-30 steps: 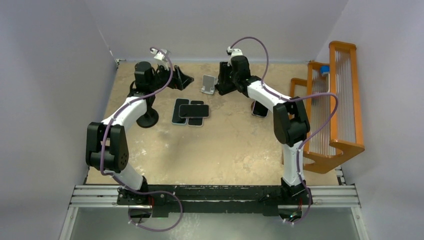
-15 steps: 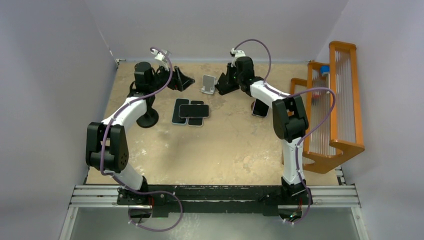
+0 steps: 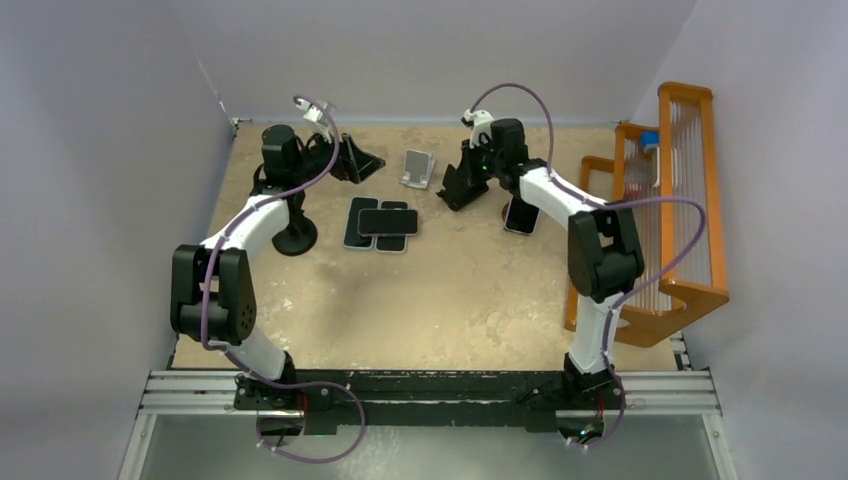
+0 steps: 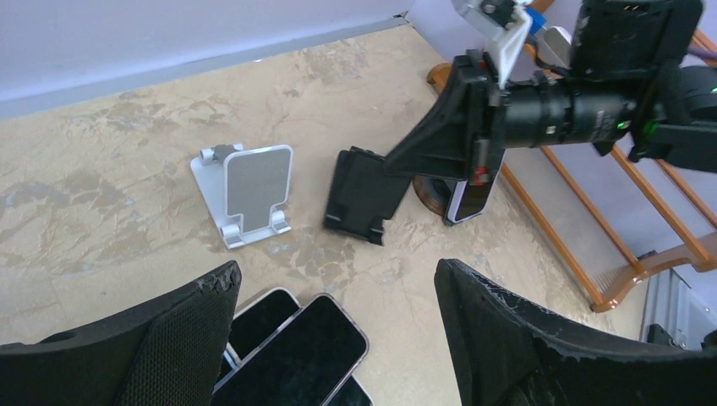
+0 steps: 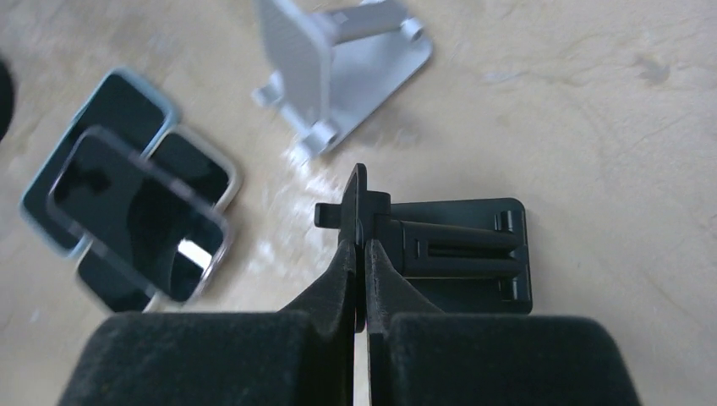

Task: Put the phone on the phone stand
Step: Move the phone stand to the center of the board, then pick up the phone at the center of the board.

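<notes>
A black phone stand (image 5: 461, 254) rests on the table, and my right gripper (image 5: 361, 247) is shut on its thin upright plate. In the top view that stand (image 3: 449, 195) lies just right of a silver phone stand (image 3: 418, 167), which is empty. Several dark-screened phones (image 3: 381, 224) lie stacked flat at the table's middle. One more phone (image 3: 520, 216) lies under the right forearm. My left gripper (image 4: 336, 269) hangs open above the stacked phones (image 4: 296, 347), holding nothing.
An orange wire rack (image 3: 670, 200) stands along the right edge. A round black base (image 3: 296, 238) sits under the left arm. Grey walls close off the back and sides.
My right gripper has shut on the black stand's plate and moved right and nearer with it, away from the silver stand. The left arm has shifted only slightly.
</notes>
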Controlling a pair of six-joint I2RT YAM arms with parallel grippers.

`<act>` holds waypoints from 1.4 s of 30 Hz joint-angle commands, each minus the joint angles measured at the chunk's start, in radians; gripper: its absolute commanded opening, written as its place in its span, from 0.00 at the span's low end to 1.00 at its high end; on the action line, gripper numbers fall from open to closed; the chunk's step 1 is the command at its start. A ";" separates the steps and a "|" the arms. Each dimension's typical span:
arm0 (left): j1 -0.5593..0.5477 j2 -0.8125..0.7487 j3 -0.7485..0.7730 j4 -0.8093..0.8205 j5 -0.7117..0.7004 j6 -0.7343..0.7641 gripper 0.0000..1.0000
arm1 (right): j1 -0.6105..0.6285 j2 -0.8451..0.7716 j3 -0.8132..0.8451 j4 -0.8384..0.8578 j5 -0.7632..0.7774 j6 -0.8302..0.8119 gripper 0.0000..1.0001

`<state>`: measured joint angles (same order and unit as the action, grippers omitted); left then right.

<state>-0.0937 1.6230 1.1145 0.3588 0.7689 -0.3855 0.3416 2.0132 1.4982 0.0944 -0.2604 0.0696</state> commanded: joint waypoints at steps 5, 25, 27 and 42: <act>0.006 0.032 -0.003 0.114 0.125 -0.030 0.82 | -0.004 -0.201 -0.018 -0.342 -0.272 -0.354 0.00; 0.007 0.036 -0.022 0.167 0.205 -0.024 0.85 | -0.004 -0.345 -0.182 -0.192 -0.293 -0.367 0.99; 0.006 0.012 -0.026 0.148 0.176 -0.007 0.86 | 0.010 -0.401 -0.149 -0.126 -0.239 -0.323 0.99; 0.198 -0.241 -0.276 0.128 -0.177 -0.289 0.88 | 0.356 0.045 0.215 -0.222 0.096 -0.544 0.99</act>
<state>0.0879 1.4479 0.8730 0.4568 0.6704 -0.5961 0.6834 1.9499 1.6478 -0.0650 -0.2611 -0.4244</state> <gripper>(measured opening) 0.872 0.987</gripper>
